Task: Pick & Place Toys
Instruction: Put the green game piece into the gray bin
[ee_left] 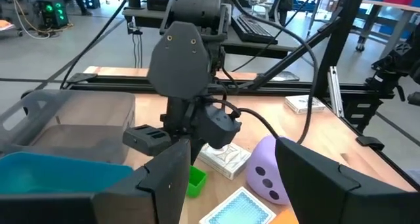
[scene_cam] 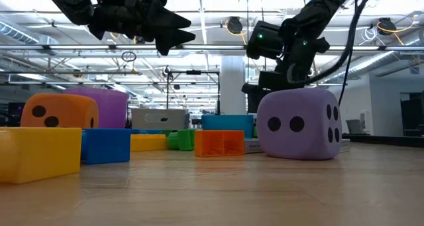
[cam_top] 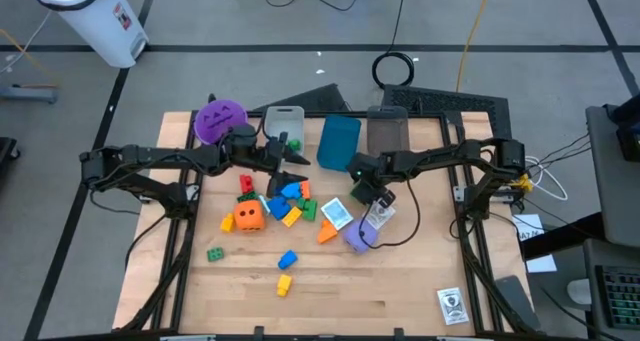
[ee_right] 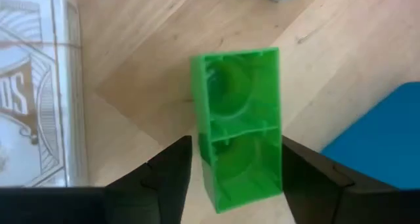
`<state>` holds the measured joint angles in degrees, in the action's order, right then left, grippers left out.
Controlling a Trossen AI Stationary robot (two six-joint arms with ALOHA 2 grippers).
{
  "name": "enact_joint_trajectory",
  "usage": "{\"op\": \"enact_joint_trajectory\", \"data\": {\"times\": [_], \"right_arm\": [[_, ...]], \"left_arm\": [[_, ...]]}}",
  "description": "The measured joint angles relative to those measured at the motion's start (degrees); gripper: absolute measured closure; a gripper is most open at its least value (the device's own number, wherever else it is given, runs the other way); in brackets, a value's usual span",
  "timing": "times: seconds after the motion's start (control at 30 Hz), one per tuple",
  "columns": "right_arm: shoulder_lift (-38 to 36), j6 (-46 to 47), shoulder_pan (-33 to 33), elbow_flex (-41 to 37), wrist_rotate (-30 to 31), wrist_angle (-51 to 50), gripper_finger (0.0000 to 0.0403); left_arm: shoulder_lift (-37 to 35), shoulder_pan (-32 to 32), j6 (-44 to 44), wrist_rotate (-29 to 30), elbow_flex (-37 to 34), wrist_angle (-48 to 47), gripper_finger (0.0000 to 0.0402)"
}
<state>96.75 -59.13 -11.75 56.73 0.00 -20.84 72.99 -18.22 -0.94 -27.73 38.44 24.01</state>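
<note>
Right of centre in the high view, the right gripper (ee_right: 230,178) straddles a green brick (ee_right: 237,122) on the table, fingers apart, apparently not yet pinching; closing comes next. The left gripper (cam_top: 292,159) hovers open, empty.

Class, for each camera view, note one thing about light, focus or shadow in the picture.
High view: even light, soft shadows under the toys. Low view: bright ceiling lights leave both arms as dark silhouettes; the yellow brick nearest is soft. Right wrist view: the green brick is sharp, the dark fingers blurred. Left wrist view: the near fingers are blurred.

Bricks (cam_top: 285,201) clustered mid-table (cam_top: 400,281), bins (cam_top: 338,141) behind, round purple object (cam_top: 217,120) at back-left.
</note>
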Motion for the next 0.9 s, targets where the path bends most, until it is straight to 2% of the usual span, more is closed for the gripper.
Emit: {"op": "enact_joint_trajectory", "data": {"times": [0.2, 0.3, 0.53, 0.63, 0.73, 0.9], "right_arm": [[-0.1, 1.6, 0.1, 0.0, 0.0, -0.2, 0.0268], [-1.1, 2.2, 0.8, 0.0, 1.8, -0.7, 0.0270], [-9.4, 3.5, 4.3, 0.0, 15.1, 1.8, 0.0259], [-14.3, 6.1, 5.3, 0.0, 16.2, 4.6, 0.0256], [-18.6, 10.6, 5.4, 0.0, 13.7, 7.8, 0.0263], [-23.7, 25.6, 1.7, 0.0, 3.5, 14.6, 0.0264]], "left_arm": [[0.0, 0.0, 0.0, 2.6, 0.0, 0.0, 0.0170], [0.0, 0.0, 0.0, 2.8, 0.0, 0.0, 0.0169], [0.0, 0.0, 0.9, 2.8, 0.0, 0.1, 0.0169], [0.0, 0.0, 0.9, 3.8, 0.0, 0.2, 0.0169], [0.0, 0.0, -0.9, 4.2, 0.1, 0.1, 0.0169], [0.0, 1.6, -4.9, 7.4, 1.7, 0.4, 0.0170]]}}
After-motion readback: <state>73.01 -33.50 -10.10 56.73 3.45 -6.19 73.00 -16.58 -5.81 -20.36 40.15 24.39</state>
